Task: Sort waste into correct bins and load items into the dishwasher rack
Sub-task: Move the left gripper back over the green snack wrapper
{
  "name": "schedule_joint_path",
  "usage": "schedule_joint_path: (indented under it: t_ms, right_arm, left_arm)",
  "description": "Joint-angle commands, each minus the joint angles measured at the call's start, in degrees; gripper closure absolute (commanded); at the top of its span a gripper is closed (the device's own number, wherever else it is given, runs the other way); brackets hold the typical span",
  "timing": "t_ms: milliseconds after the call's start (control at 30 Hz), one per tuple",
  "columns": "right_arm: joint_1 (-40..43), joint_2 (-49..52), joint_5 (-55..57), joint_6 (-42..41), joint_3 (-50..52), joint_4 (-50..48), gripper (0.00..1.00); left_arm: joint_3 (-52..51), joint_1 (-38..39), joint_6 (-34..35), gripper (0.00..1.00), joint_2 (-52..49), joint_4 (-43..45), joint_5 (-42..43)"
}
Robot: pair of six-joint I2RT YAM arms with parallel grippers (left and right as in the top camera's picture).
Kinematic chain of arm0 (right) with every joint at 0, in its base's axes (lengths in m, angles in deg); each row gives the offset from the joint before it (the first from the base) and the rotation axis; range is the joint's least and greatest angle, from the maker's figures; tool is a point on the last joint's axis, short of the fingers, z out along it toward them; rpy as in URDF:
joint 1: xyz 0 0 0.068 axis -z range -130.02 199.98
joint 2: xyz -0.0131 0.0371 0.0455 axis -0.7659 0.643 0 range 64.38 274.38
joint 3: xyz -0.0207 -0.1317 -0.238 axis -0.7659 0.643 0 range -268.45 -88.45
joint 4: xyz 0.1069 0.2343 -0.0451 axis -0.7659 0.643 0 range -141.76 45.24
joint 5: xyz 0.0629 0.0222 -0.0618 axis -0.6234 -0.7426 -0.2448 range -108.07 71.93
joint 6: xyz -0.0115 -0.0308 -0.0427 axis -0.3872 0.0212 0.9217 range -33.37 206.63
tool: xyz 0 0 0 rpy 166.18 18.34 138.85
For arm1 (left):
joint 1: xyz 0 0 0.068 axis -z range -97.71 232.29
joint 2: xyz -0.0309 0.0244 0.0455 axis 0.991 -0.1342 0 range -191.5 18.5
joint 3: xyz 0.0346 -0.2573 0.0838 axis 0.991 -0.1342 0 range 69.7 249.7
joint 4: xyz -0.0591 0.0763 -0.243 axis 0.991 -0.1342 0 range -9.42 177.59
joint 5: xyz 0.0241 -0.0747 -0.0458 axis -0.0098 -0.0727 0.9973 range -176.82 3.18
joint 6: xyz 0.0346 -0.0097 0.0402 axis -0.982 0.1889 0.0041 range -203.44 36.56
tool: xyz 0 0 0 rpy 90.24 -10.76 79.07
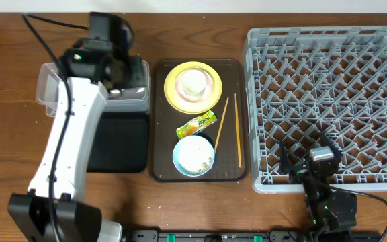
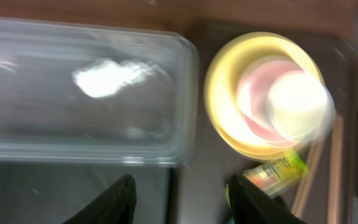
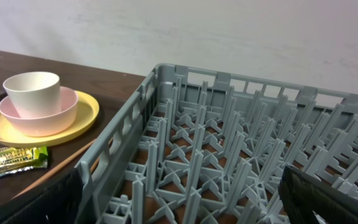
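A desk of dark reddish-brown wood filled the overhead view, its grain running lengthwise in fine streaks. Along its far edge ran a thin pale strip. From the right wrist view, a plain off-white wall rose directly behind the desk, faintly mottled and unadorned. The light was soft and even, casting only short, weak shadows on the wood.
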Motion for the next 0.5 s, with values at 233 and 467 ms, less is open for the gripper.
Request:
schedule_joint_path:
  t_ms: [233, 467]
  right_arm:
    - [-0.5, -0.3, 0.2, 0.6, 0.1, 0.2, 0.01]
    - [-0.5, -0.3, 0.2, 0.6, 0.1, 0.2, 0.01]
  left_arm:
    - [-6.0, 15.6, 1.3, 0.49, -1.2, -4.1, 1.4]
    - [-12.9, 21.4, 1.3, 0.51, -1.2, 2.6, 1.4]
